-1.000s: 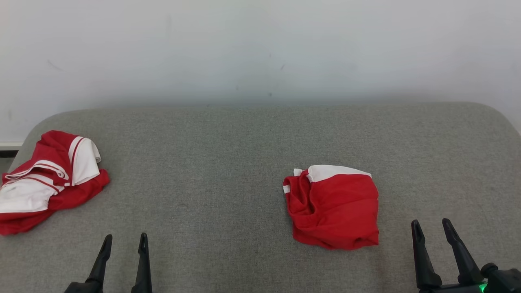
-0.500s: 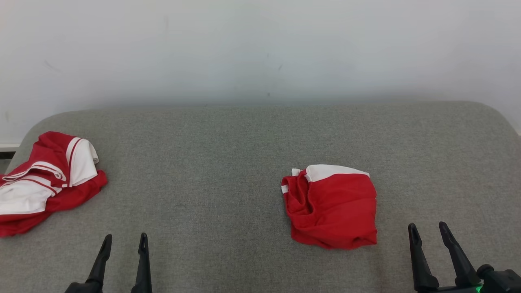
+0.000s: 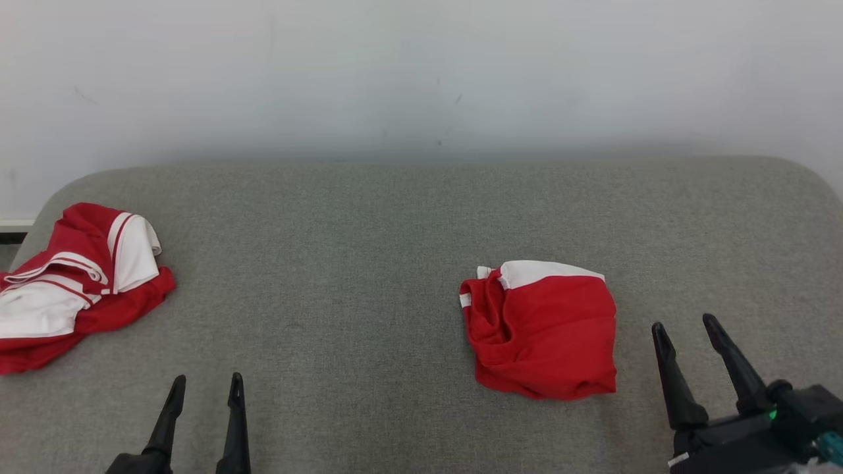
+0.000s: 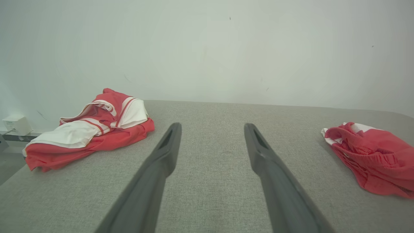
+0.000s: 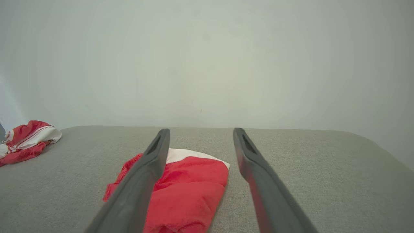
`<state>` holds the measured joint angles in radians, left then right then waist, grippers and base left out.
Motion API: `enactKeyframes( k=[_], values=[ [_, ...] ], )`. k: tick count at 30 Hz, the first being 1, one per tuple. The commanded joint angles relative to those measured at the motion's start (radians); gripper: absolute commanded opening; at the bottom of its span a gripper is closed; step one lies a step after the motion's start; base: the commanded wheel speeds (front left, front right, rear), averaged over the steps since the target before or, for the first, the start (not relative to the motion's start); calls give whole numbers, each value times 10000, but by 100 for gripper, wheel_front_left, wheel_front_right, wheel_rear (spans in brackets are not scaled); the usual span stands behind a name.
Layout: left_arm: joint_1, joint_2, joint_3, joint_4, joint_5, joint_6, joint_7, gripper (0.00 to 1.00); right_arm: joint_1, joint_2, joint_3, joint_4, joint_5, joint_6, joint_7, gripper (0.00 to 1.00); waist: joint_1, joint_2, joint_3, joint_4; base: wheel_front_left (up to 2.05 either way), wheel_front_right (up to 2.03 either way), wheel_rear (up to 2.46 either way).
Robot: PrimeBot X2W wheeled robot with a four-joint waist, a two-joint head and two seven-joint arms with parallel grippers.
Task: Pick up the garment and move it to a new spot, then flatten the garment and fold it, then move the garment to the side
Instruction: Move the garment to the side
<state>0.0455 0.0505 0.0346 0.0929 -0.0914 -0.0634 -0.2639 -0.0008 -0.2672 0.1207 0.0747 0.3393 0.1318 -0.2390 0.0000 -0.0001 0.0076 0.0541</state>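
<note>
No text, label, brand, number or sign can be read anywhere; the small white box (image 4: 16,124) at the far left by the wall is too small to tell whether its face bears any print
</note>
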Motion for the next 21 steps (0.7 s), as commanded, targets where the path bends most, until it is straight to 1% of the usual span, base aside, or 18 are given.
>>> enactKeyframes(
  k=[1,4,5,7,11,16,21],
  values=[
    [-146,1,-36,-20,-34,-10,-2,100,-375,-196,88,148,35,-22,78,100,0,1,160,76,0,0,0],
    [-265,1,-142,-26,-83,0,-2,100,-1119,-469,389,631,168,-22,265,100,0,1,360,198,0,0,0],
    [-265,1,-142,-26,-83,0,-2,100,-1119,-469,389,631,168,-22,265,100,0,1,360,198,0,0,0],
    [-349,3,-228,-46,-129,49,-2,100,-1618,-681,595,1049,142,-22,401,100,0,1,512,294,0,0,0],
    [-532,0,-283,44,-189,29,-2,100,-2565,-819,888,2100,301,-22,689,100,0,1,774,470,0,0,0],
    [-739,1,-317,100,-286,45,-2,100,-3512,-687,948,3654,456,-22,1212,100,0,1,1030,612,0,0,0],
    [-920,1,-435,134,-374,110,-2,100,-4156,-362,1030,5042,809,-22,1686,100,0,1,1209,711,0,0,0]
  ],
)
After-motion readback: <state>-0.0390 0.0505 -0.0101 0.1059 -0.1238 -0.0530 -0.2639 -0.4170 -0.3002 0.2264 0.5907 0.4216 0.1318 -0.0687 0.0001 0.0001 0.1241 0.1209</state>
